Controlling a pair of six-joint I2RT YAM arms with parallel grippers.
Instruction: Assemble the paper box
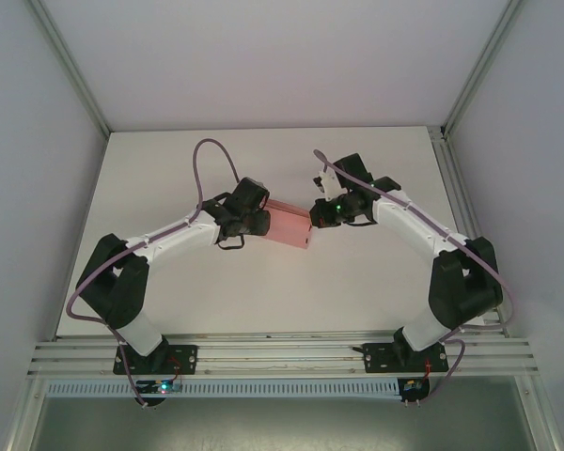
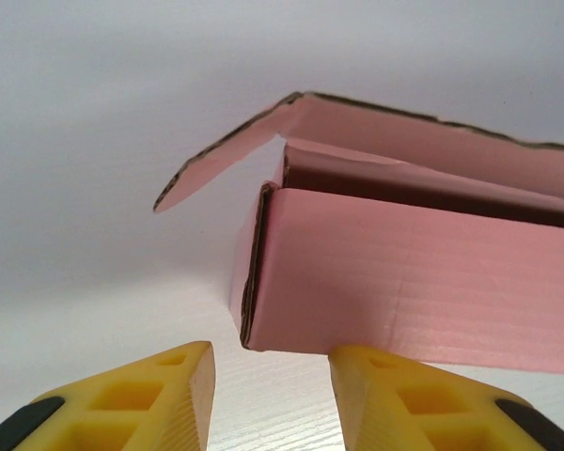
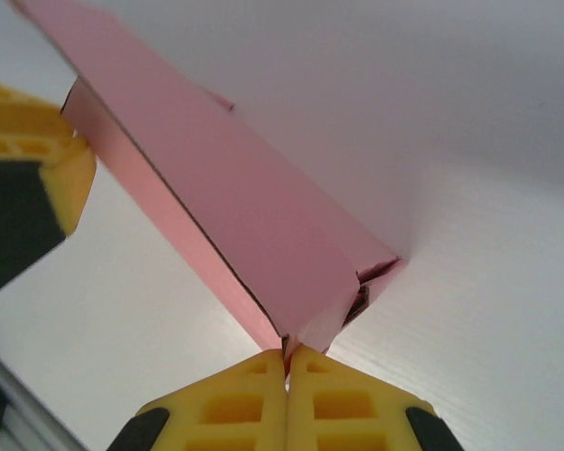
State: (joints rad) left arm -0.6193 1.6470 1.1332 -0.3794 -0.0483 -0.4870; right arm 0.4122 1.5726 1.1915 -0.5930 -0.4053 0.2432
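Right gripper point(image 3: 288, 371) is pinching one end of the paper box point(image 3: 226, 216), likely steadying it; left gripper point(image 2: 271, 376) is hovering open near the raised flap point(image 2: 227, 150).

The paper box point(image 1: 289, 226) is held above the bench point(image 1: 263, 301) at the middle of the overhead frame. The left tool point(image 1: 256, 222) is at its left end and the right tool point(image 1: 316, 218) at its right end. In the left wrist view the paper box point(image 2: 414, 282) sits right of centre, just beyond the left tool point(image 2: 271, 366), whose fingers stand apart. In the right wrist view it runs from upper left to bottom centre, where the right tool point(image 3: 288, 357) pinches its near corner.
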